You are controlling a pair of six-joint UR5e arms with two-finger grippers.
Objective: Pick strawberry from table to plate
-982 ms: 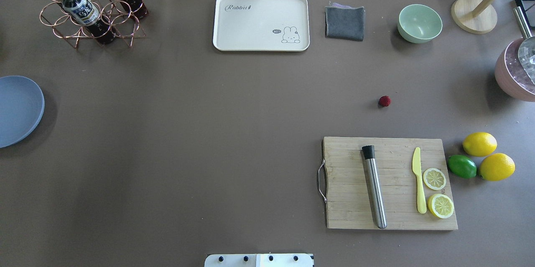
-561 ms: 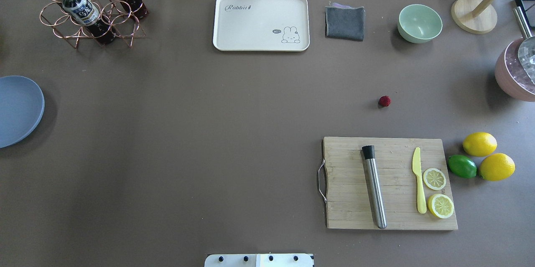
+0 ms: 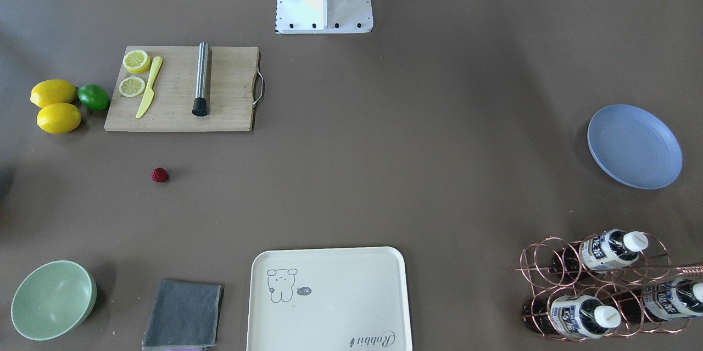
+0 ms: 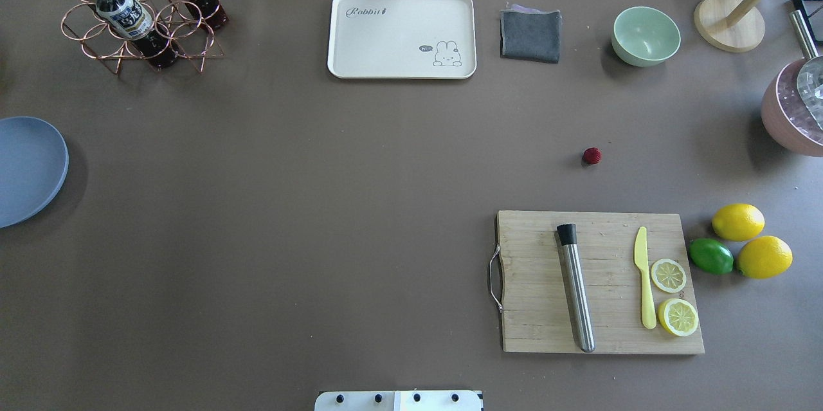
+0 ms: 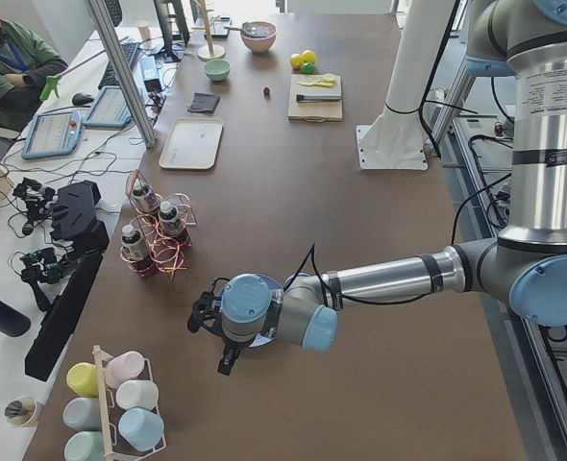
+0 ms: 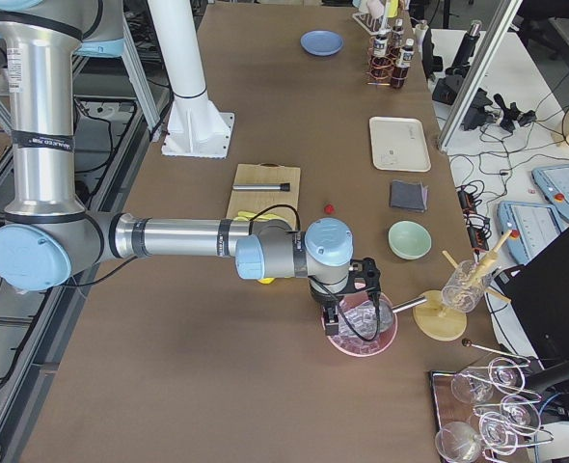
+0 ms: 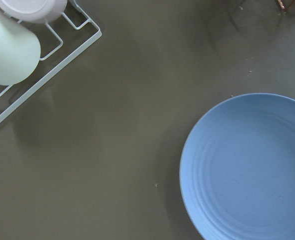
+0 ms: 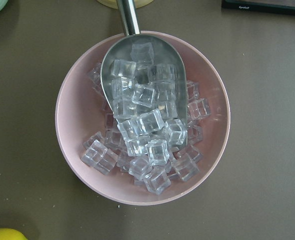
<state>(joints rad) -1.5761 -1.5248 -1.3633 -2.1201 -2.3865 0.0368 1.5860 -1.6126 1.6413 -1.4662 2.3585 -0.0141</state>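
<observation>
**Nothing moved: strawberry waits on the table**

Nothing has shifted in the overhead view over the last 1 second; every item lies where it did. The strawberry (image 4: 591, 155) sits alone on the table (image 4: 321, 205), near the cutting board (image 4: 598, 282) and well apart from the plate (image 4: 26, 170) at the left edge. The left gripper (image 5: 211, 327) hangs over the plate, the right gripper (image 6: 350, 307) over a pink bowl of ice (image 8: 72, 110). Both pincers are spread wide. The berry looks tiny, light and bumpy, and is likely to roll. A gentle pinch from above, across its widest middle, should suit it.
</observation>
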